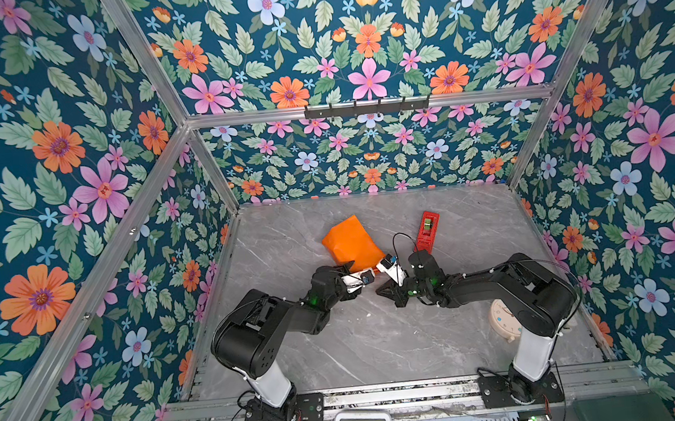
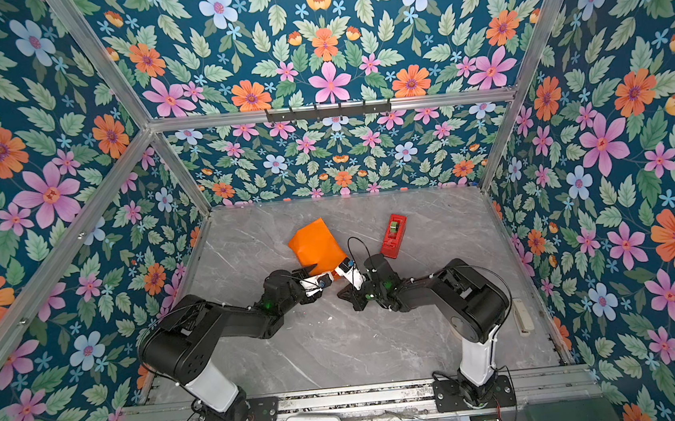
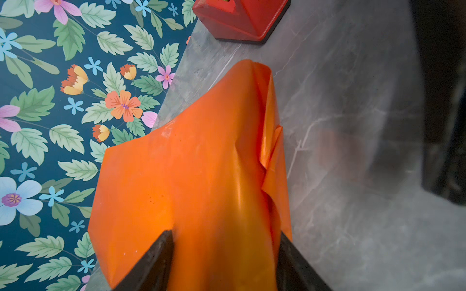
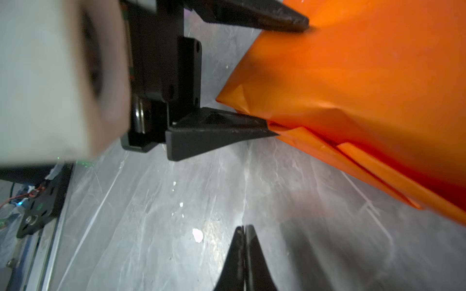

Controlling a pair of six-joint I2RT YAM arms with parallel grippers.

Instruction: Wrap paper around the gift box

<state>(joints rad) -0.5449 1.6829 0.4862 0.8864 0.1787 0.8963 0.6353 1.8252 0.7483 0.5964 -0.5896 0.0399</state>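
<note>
The paper (image 1: 351, 243) shows its glossy orange face and is folded round a flat block on the marble table, also in the other top view (image 2: 316, 246). The gift box is hidden under it. My left gripper (image 1: 357, 273) holds the near end of this package. In the left wrist view its black fingers (image 3: 161, 254) press the paper (image 3: 201, 163) from both sides. The right wrist view shows that left gripper (image 4: 290, 78) clamping the paper (image 4: 365, 83). My right gripper (image 1: 378, 291) (image 4: 243, 228) is shut and empty, low over the table just near of the package.
A red tape dispenser (image 1: 428, 230) (image 3: 239, 17) lies right of the package, close behind my right wrist. A pale round clock (image 1: 503, 318) sits by the right arm's elbow. Floral walls close in the marble table (image 1: 380, 341) on three sides.
</note>
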